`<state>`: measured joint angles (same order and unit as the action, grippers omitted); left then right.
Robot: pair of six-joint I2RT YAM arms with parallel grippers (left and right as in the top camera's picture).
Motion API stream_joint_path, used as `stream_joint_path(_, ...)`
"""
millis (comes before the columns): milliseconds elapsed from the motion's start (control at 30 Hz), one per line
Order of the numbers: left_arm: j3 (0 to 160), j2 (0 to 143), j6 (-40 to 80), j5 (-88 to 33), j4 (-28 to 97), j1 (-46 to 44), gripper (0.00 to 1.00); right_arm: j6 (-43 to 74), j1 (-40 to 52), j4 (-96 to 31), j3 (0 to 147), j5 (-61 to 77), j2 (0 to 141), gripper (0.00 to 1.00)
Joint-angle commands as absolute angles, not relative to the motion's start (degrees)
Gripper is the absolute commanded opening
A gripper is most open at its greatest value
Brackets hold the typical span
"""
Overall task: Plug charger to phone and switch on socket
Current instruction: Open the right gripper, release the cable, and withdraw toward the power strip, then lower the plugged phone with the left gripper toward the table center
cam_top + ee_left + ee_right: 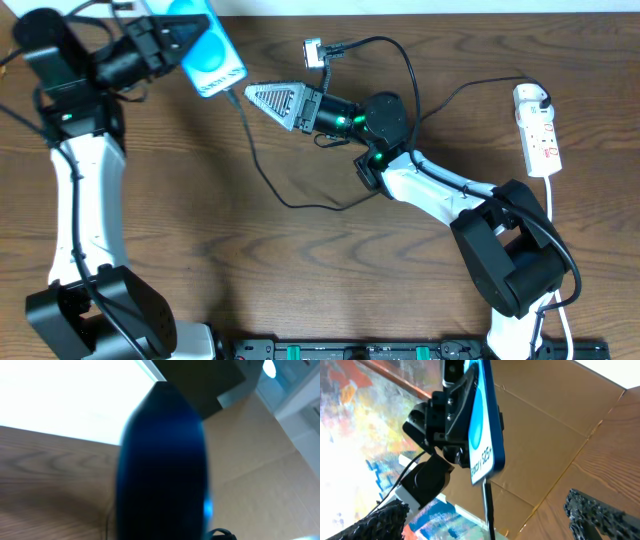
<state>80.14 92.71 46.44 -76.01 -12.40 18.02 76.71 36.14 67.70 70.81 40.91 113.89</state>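
Socket (538,130), long axis 12–6, sits at 3 o'clock from wide-open right gripper (258,97), nearer arm; left gripper (172,42) clamps phone (208,50).

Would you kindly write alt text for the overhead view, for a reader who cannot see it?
The left claw holds the phone at top left, the charger cable trailing from it; the right claw is open nearby, the socket lies far right.
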Motion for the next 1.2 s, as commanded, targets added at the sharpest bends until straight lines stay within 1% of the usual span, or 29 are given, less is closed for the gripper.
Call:
stream_joint_path(0,80.84,92.47,45.71,-79.18,-12.93,20.88,0.07,72.77,35.66,66.70,71.55,42.76,113.58,0.99)
stream_joint_path(133,80.84,92.47,46.17,-80.66,-12.91,22.15,0.07,68.29,34.87,57.98,71.55,44.45,113.58,0.99)
stream_joint_path(333,80.84,92.47,46.15,-81.10,-12.91,22.22,0.07,56.55,31.86,41.41,71.55,50.54,113.58,0.99)
stream_joint_path(500,80.84,92.47,46.13,-82.85,-11.75,22.15,0.07,50.92,28.49,29.89,71.55,51.00,113.56,0.99)
stream_joint_path(600,80.84,92.47,46.09,-83.83,-8.19,22.09,0.07,46.09,26.41,21.76,71.55,49.23,112.99,0.99)
stream_joint_path(733,80.84,92.49,45.84,-85.38,-7.57,21.98,0.07,40.21,25.80,11.46,71.55,42.85,110.48,0.99)
stream_joint_path(900,80.84,92.49,45.41,-85.56,-7.55,20.49,0.07,34.89,25.78,-1.37,71.55,30.50,105.43,0.99)
stream_joint_path(1033,80.84,92.49,42.89,-85.73,-7.53,17.74,0.07,34.83,25.41,-9.41,71.55,20.71,101.41,0.99)
stream_joint_path(1167,80.73,92.49,40.45,-85.71,-7.40,15.07,0.08,37.93,25.10,-18.26,71.55,8.80,97.23,0.99)
